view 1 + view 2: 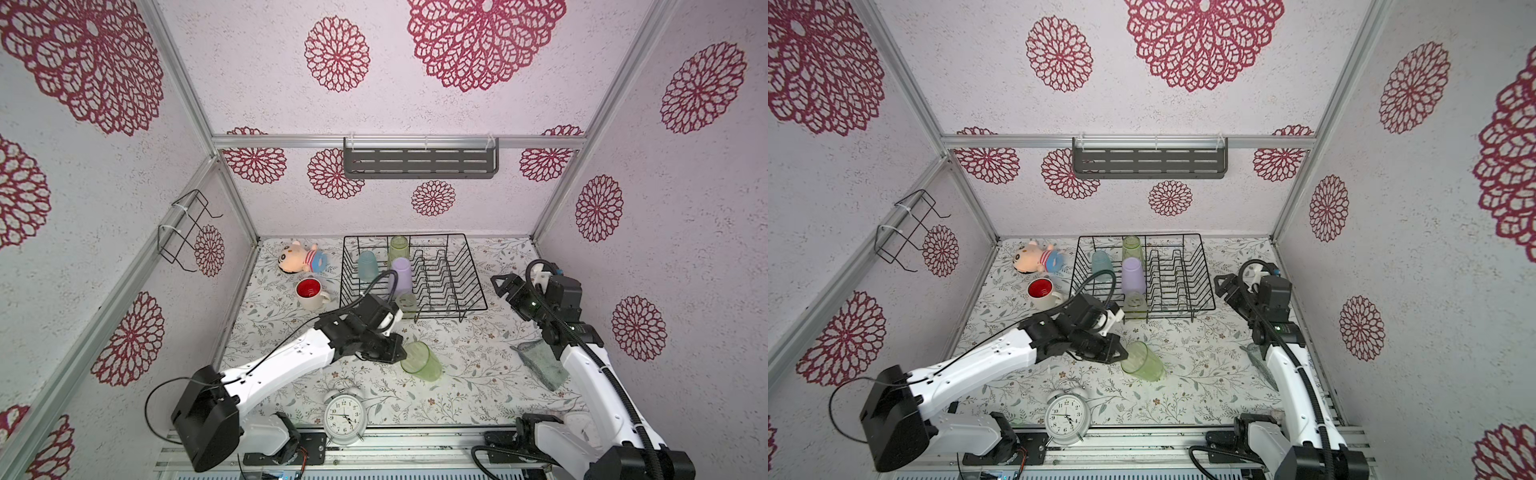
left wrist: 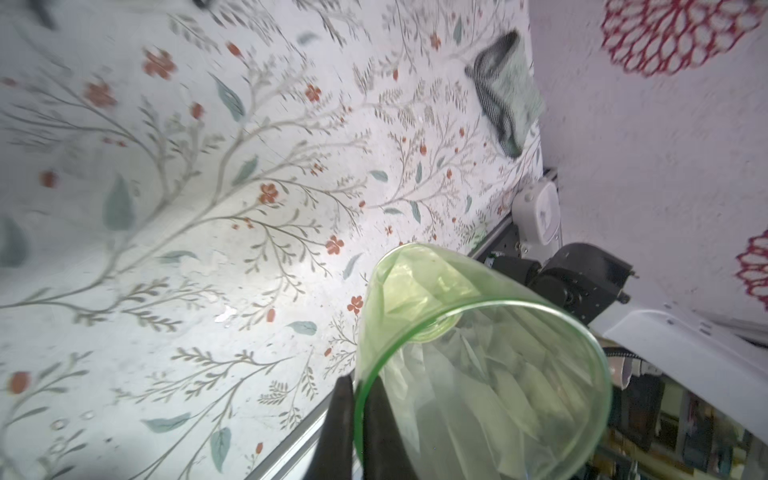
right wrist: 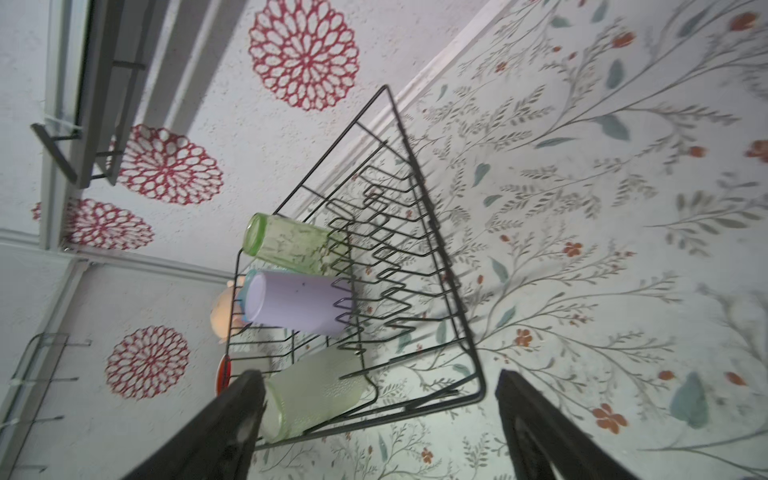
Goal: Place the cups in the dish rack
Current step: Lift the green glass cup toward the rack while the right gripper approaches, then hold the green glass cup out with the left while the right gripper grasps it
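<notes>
the left gripper (image 2: pixel 359 419) pinches the rim of the green cup (image 2: pixel 478 374) in front of the dish rack (image 1: pixel 474 270), one finger inside, one outside; the right gripper (image 1: pixel 500 284), beside the rack, is spread and empty

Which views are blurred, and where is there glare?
Left wrist view: the table cover smears toward the edges, with a glare patch near the green tumbler. Right wrist view: the dish rack is fairly sharp, the cover beyond it soft. Both top views: sharp and evenly lit.

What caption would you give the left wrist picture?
The left pincer clamps the green cup by its rim, flowery table behind.
</notes>
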Controlling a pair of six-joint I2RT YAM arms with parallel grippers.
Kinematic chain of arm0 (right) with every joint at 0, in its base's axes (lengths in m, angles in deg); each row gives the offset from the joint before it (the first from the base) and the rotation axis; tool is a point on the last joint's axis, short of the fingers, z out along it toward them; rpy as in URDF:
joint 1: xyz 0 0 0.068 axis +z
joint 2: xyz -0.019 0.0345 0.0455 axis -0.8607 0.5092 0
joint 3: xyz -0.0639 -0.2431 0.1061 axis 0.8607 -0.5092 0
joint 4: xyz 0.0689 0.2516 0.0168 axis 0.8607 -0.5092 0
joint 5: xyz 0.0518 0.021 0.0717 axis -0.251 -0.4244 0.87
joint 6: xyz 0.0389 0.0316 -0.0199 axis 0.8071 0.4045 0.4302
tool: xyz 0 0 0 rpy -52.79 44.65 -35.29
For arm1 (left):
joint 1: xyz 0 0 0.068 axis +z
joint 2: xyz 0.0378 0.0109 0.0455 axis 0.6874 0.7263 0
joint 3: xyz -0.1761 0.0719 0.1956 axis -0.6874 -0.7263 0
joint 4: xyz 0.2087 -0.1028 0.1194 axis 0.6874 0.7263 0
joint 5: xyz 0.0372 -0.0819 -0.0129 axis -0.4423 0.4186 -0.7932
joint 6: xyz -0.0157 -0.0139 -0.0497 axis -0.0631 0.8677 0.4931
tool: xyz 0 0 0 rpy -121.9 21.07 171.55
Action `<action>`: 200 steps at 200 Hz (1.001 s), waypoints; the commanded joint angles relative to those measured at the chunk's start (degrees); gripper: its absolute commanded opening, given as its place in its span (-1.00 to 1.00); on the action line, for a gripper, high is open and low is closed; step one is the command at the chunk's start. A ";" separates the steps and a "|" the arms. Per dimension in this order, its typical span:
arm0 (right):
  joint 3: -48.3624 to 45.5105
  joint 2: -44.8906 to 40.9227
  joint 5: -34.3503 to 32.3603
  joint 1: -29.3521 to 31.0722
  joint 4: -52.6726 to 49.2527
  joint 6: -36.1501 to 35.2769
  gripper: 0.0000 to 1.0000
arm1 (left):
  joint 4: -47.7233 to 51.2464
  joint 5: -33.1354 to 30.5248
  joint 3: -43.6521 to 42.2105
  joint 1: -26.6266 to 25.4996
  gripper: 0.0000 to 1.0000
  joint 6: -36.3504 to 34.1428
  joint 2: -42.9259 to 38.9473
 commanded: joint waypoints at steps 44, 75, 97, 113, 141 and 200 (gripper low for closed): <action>6.82 2.95 3.88 18.17 4.14 -15.58 0.88 | -15.57 23.40 -4.26 22.00 -1.00 5.23 -11.31; 3.57 1.79 9.40 22.90 15.37 -20.65 0.91 | -26.40 33.72 -6.19 26.15 -1.00 13.01 -9.04; -2.39 -0.86 13.61 26.19 27.84 -28.25 0.98 | -28.29 35.91 -6.27 26.40 -1.00 13.84 -8.31; -8.52 -3.62 17.61 28.45 37.69 -37.01 0.98 | -33.15 37.41 -7.54 26.80 -1.00 17.02 -8.55; -11.55 -5.05 19.98 29.87 40.66 -45.90 0.98 | -36.84 38.33 -8.37 27.38 -1.00 19.35 -8.65; -10.50 -1.80 26.23 32.24 42.80 -56.28 0.93 | -43.60 41.16 -10.73 27.29 -1.00 21.93 -7.25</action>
